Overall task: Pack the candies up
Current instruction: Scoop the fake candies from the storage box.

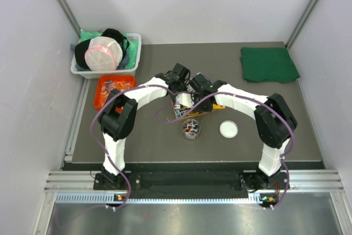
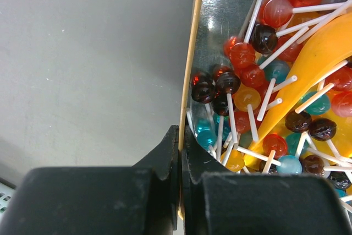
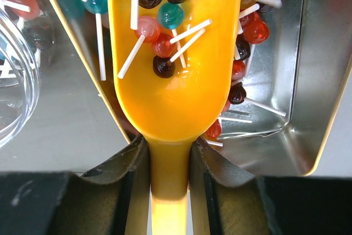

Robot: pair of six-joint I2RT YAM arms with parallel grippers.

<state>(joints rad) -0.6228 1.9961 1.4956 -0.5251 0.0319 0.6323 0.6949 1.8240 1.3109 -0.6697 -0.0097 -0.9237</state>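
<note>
left gripper (image 2: 180, 147): fingers pressed together on the tin (image 2: 220, 20) wall, I'd guess so it can't skid during scooping
right gripper (image 3: 170, 152): pinching the orange scoop (image 3: 176, 97) by its handle, bowl level so nothing rolls off
candies (image 2: 242, 54): ball lollies on white sticks (no wrappers I can see), mostly heaped in the tin, a handful in the scoop
jar (image 1: 191, 129): clear, open, just near of the tin, probably the destination
lid (image 1: 229, 129): parked to the jar's right, out of the way

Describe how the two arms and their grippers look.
Both the left arm and right arm have rounded white link shells joined by bulky black joint housings, on black bases. A thin purple cable loops loosely alongside each. The left gripper and right gripper have blocky matte black fingers; no markings are legible.
</note>
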